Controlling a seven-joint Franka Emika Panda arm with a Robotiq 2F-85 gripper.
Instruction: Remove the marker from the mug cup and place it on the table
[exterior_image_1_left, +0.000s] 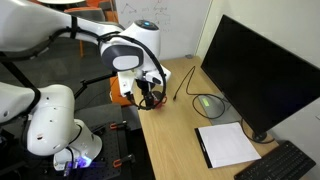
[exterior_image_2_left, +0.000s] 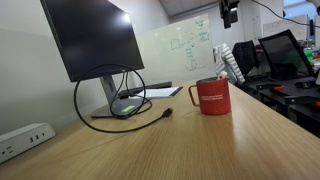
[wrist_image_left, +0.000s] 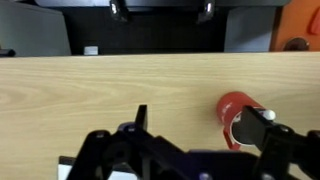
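The mug cup (exterior_image_2_left: 212, 96) is red and stands upright on the light-wood table (exterior_image_2_left: 150, 140), its handle to one side. In the wrist view the mug cup (wrist_image_left: 234, 112) lies at the lower right, partly behind one finger. A small white tip of the marker (wrist_image_left: 268, 115) shows at its rim; the rest is hidden. My gripper (wrist_image_left: 200, 135) is open and empty, its fingers spread wide. In an exterior view the gripper (exterior_image_2_left: 230, 12) hangs well above the mug. In an exterior view my gripper (exterior_image_1_left: 150, 92) is over the table's near edge and partly hides the mug.
A large monitor (exterior_image_2_left: 95, 40) stands on the table with a looped black cable (exterior_image_2_left: 120, 105) by its foot. A white notebook (exterior_image_1_left: 226, 143) and a keyboard (exterior_image_1_left: 285, 162) lie near it. A power strip (exterior_image_2_left: 25, 138) lies by the wall. An orange object (exterior_image_1_left: 122, 90) sits off the table's edge.
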